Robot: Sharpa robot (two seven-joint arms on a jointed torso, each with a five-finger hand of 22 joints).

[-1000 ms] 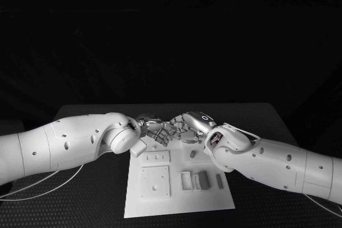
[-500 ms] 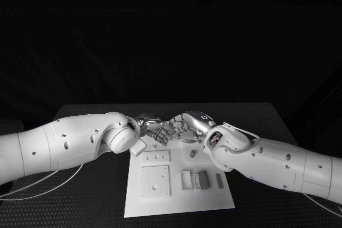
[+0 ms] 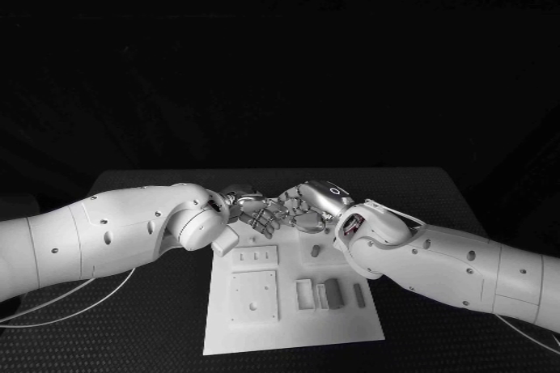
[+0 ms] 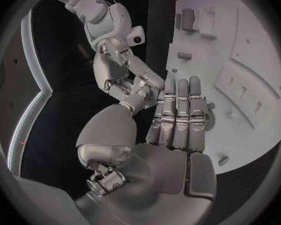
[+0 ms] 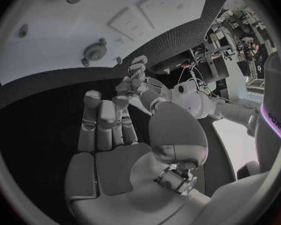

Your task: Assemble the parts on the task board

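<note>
White task board (image 3: 292,324), grey parts (image 3: 333,293) standing in it

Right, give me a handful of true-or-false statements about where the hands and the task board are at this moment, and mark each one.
1. Both hands meet over the far end of the task board. True.
2. The left hand holds a large part. False: the left wrist view shows its fingers straight, with nothing between them.
3. The right hand is at the near edge of the table. False: it is by the left hand.
4. Small upright parts stand on the board's near right area. True.
</note>
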